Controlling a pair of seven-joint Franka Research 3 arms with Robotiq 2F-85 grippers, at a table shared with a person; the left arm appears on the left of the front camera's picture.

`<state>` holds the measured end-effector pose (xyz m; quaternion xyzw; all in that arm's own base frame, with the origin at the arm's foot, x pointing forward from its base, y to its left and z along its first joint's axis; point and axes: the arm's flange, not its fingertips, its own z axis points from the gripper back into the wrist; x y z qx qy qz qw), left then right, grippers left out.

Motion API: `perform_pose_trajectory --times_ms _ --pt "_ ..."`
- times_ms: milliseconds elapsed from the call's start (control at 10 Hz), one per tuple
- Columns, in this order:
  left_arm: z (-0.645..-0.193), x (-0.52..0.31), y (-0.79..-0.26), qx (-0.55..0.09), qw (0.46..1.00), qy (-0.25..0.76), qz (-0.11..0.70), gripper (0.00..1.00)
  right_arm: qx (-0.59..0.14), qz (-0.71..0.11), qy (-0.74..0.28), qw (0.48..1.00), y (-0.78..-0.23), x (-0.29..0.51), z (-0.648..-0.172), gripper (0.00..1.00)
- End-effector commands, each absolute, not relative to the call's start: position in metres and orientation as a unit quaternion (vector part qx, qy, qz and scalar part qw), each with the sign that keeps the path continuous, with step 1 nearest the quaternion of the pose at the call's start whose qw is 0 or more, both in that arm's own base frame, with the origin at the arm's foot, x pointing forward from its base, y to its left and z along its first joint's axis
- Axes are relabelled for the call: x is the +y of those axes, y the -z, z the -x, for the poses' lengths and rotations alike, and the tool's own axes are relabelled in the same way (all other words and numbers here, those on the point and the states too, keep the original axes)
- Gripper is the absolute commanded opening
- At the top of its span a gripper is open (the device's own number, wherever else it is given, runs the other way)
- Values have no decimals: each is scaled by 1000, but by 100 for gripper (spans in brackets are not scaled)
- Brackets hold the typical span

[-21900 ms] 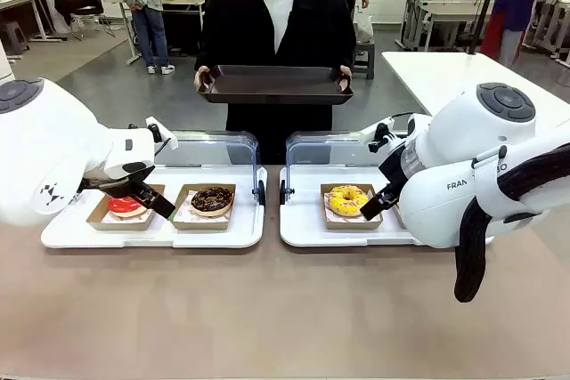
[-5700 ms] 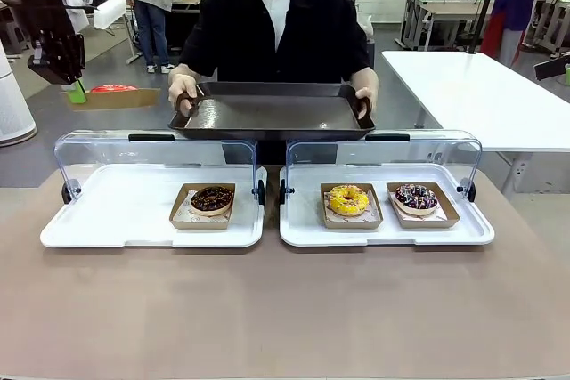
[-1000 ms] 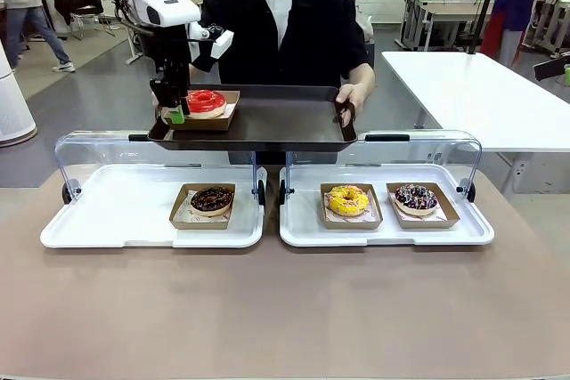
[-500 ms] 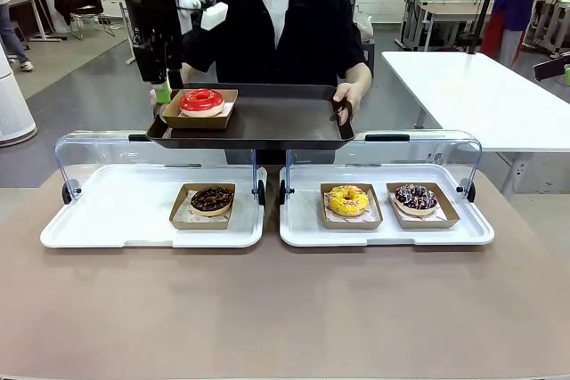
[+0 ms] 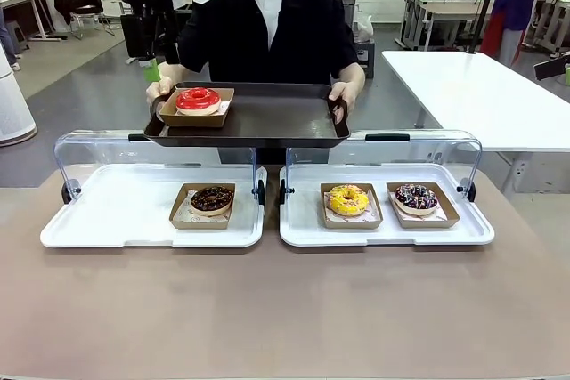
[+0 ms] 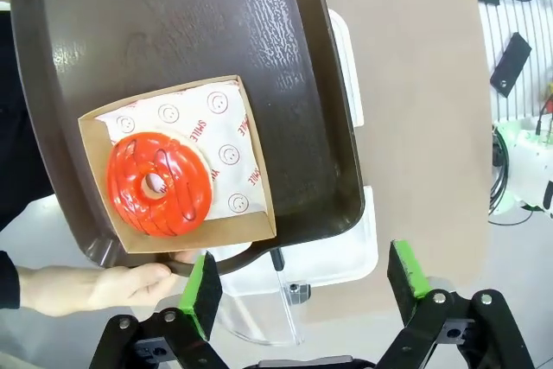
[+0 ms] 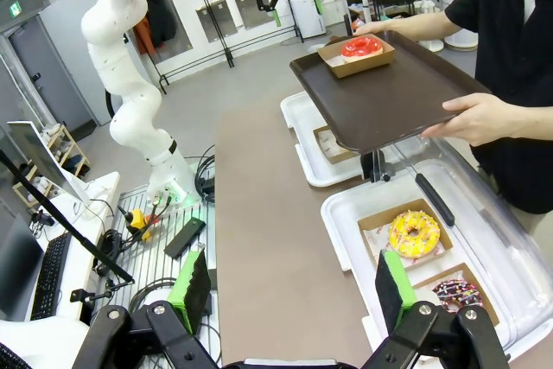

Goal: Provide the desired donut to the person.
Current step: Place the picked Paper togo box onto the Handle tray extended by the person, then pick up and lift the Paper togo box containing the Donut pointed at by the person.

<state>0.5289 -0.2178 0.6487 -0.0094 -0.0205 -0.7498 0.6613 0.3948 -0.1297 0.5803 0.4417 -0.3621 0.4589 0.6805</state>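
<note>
The left end effector (image 6: 304, 287) hangs with jaws spread wide, empty, above the left end of the brown tray (image 6: 216, 32) the person (image 5: 258, 33) holds. The red donut (image 6: 158, 183) sits there in its cardboard boat (image 6: 225, 236), apart from the pads (image 6: 203, 291), near the person's hand (image 6: 95, 287). Looks light and soft, glaze easily marred; I'd pinch the boat's stiff wall instead.

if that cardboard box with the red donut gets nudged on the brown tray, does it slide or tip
Probably slides: the cardboard box is low and flat on the brown tray, so tipping looks unlikely. Its walls look thin, so it may flex if pinched. The red donut sits loose on paper; its glossy icing likely smears if touched.
</note>
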Motion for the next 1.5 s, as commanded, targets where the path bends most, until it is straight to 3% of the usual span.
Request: perform_pose_trajectory --times_ms 0,900,1100,1200,1400 --pt "-529 -219 -649 -24 661 750 8 100 -367 -445 -459 676 -582 -128 -395 100" --pt "-529 -219 -648 -20 661 750 10 100 -367 -445 -459 676 -582 -128 -395 100" --pt "-536 -141 -685 -134 691 709 42 100 -367 -445 -459 676 -582 -128 -395 100" --pt "-512 -97 -697 -221 712 657 114 100 -367 -445 -459 676 -582 -128 -395 100" --pt "-489 -14 -704 -318 722 585 188 100 -367 -445 -459 676 -582 -128 -395 100"
